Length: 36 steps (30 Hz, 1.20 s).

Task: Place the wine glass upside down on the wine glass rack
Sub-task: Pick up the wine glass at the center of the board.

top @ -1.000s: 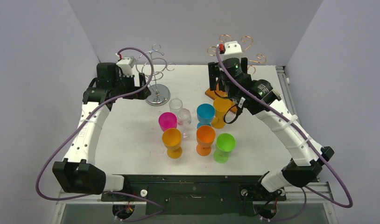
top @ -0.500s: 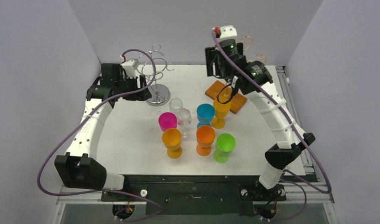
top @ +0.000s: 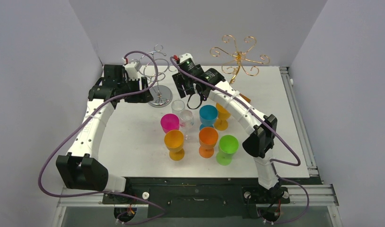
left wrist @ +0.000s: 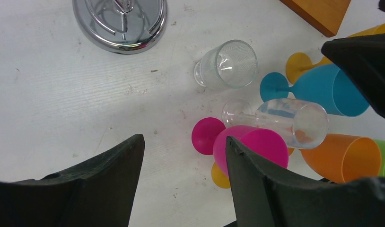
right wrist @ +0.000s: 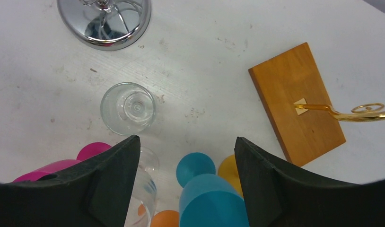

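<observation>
Several stemmed glasses stand mid-table: a clear wine glass (top: pixel 186 118), magenta (top: pixel 170 123), blue (top: pixel 208 115), yellow (top: pixel 223 113), two orange and a green one. A short clear glass (top: pixel 178 106) stands behind them. The silver rack (top: pixel 160 97) is back left, the gold rack (top: pixel 238 56) back right. My left gripper (top: pixel 145 91) is open and empty beside the silver rack's base; its wrist view (left wrist: pixel 184 139) looks down on the magenta glass (left wrist: pixel 249 146). My right gripper (top: pixel 187 90) is open and empty above the short clear glass (right wrist: pixel 128 108); between its fingertips (right wrist: pixel 186 139) sits the blue glass (right wrist: pixel 212 189).
The gold rack's wooden base (right wrist: pixel 294 101) lies behind the yellow and blue glasses. The silver rack's round base (left wrist: pixel 119 21) is near both grippers. The two arms are close together at the back left. Grey walls enclose the table on three sides.
My right arm has swung left from the gold rack to above the short clear glass. The gold rack is now uncovered. My left arm has barely moved.
</observation>
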Motion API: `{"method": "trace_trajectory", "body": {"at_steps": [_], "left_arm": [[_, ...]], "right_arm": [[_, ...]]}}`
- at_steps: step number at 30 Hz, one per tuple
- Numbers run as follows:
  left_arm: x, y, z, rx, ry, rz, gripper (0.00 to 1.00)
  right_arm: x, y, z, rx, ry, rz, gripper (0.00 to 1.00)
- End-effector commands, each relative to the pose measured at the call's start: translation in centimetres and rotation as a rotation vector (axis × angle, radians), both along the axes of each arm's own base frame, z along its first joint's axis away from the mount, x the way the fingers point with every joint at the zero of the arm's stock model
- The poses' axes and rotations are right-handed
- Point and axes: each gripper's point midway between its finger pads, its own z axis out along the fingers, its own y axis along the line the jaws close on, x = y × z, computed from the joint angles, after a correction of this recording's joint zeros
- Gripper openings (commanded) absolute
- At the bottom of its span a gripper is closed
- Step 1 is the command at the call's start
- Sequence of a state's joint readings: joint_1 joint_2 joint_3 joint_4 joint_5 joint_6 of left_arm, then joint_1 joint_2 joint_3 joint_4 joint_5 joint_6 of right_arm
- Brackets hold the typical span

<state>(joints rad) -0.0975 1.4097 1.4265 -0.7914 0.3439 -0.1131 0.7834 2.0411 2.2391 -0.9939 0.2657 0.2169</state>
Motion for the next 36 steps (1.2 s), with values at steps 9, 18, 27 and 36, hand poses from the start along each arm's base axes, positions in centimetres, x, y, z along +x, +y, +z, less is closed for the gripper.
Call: {"method": "trace_trajectory", "body": {"at_steps": [9, 18, 27, 36], "left_arm": [[0.1, 0.9, 2.9, 0.042, -0.052, 0.021, 0.61], [-0.2, 1.0, 3.6, 0.047, -0.066, 0.020, 0.62], [-0.4, 1.3, 3.6, 0.055, -0.067, 0.025, 0.65], [-0.7, 1.6, 3.7, 0.068, -0.070, 0.036, 0.79]], "right_arm": [[2.3, 5.2, -5.3, 0.131, 0.105, 0.104, 0.65], [2.7, 6.0, -10.4, 0.097, 0.182, 0.107, 0.57], [3.1, 6.4, -14.6, 0.073, 0.244, 0.099, 0.44], [3.6, 6.9, -13.7, 0.133, 0.224, 0.087, 0.01]]}}
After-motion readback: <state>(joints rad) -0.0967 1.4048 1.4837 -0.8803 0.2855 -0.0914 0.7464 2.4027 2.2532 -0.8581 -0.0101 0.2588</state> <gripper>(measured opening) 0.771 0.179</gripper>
